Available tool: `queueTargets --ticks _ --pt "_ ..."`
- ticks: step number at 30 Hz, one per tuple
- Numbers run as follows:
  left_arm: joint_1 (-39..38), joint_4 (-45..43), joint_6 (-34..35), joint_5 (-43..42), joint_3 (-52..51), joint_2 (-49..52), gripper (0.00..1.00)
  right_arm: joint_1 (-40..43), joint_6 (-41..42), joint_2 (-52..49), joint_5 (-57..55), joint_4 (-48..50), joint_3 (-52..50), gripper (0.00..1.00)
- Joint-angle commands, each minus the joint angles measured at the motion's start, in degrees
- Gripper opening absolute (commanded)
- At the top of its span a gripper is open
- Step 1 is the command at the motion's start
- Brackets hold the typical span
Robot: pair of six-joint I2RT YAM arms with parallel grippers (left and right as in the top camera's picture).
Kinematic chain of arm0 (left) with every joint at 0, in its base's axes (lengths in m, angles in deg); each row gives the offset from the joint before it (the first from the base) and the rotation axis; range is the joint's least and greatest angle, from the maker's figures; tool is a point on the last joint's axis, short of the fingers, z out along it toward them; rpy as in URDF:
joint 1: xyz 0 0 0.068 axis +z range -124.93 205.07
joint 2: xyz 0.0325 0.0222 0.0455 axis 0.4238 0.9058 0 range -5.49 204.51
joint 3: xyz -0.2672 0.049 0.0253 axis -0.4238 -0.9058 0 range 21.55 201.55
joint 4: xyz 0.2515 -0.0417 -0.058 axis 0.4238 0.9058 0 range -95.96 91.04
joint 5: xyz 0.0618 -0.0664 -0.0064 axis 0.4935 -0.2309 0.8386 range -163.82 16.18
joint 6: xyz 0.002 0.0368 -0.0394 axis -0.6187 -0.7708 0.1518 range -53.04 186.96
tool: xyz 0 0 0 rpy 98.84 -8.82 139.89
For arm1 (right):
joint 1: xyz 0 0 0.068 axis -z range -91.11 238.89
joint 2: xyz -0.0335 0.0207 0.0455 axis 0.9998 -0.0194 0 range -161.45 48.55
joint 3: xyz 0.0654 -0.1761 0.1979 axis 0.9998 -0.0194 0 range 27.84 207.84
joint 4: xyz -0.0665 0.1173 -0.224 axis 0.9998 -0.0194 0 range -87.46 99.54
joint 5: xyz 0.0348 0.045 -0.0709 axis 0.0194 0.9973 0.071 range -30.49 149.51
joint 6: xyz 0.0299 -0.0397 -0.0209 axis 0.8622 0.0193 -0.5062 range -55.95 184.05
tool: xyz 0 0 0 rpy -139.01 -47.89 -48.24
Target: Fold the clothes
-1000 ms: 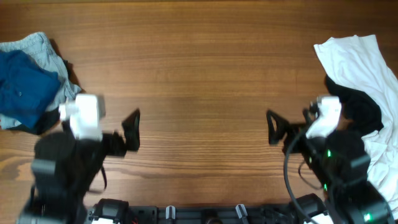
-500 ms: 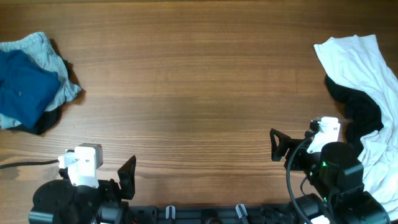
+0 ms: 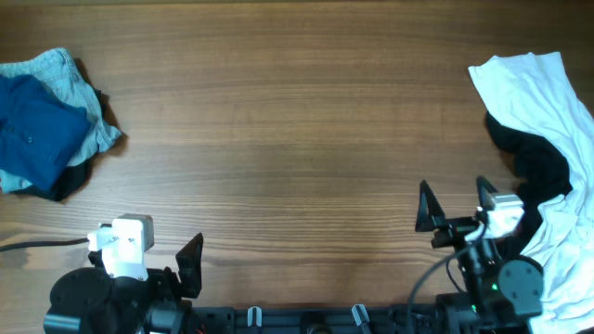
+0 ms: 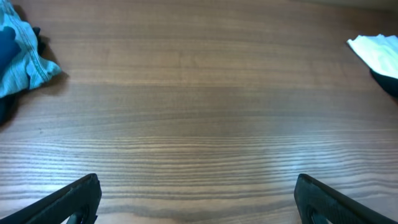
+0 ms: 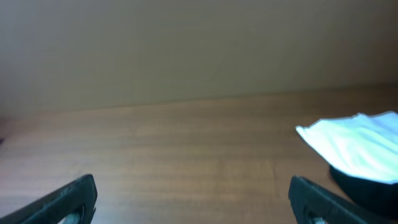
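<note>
The dark blue T-shirt (image 3: 32,134) lies folded at the table's far left on a pale denim garment (image 3: 58,70), with a black piece (image 3: 65,181) under its edge. A white garment (image 3: 538,88) and a black one (image 3: 540,167) lie heaped at the right edge. My left gripper (image 3: 188,267) is raised at the front left, open and empty (image 4: 198,202). My right gripper (image 3: 454,202) is at the front right, open and empty (image 5: 196,199), just left of the black garment. The left wrist view shows the denim (image 4: 22,56) far left.
The wooden table (image 3: 297,121) spans the view between the two heaps. The right wrist view shows the white garment (image 5: 354,146) at right and a plain wall (image 5: 186,50) beyond the table's far edge. A cable (image 3: 37,243) runs at the front left.
Both arms have drawn back from the table's middle toward the front edge. The right gripper has turned to point away from the front edge. The garments have not moved.
</note>
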Motion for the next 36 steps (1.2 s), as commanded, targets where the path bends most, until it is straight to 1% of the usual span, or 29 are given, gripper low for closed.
queueTargets --ticks 1,4,5,8,9,36 --pt "0.1 -0.3 0.1 0.3 -0.3 -0.4 1.00 0.3 -2.5 0.9 1.9 11.7 -8.5 1.00" --pt "0.1 -0.3 0.2 0.3 -0.3 -0.4 1.00 0.3 -3.6 0.9 1.9 27.5 -16.7 1.00" --pt "0.1 -0.3 0.1 0.3 -0.3 -0.4 1.00 0.3 -5.0 0.9 2.0 28.1 -17.2 1.00" --pt "0.1 -0.3 0.2 0.3 -0.3 -0.4 1.00 0.3 -5.6 0.9 1.9 24.7 -17.3 1.00" --pt "0.1 -0.3 0.1 0.3 -0.3 -0.4 1.00 0.3 -5.7 0.9 2.1 21.7 -17.3 1.00" --pt "0.6 -0.3 0.1 0.3 -0.3 -1.2 1.00 0.3 -5.9 0.5 1.7 21.6 -17.3 1.00"
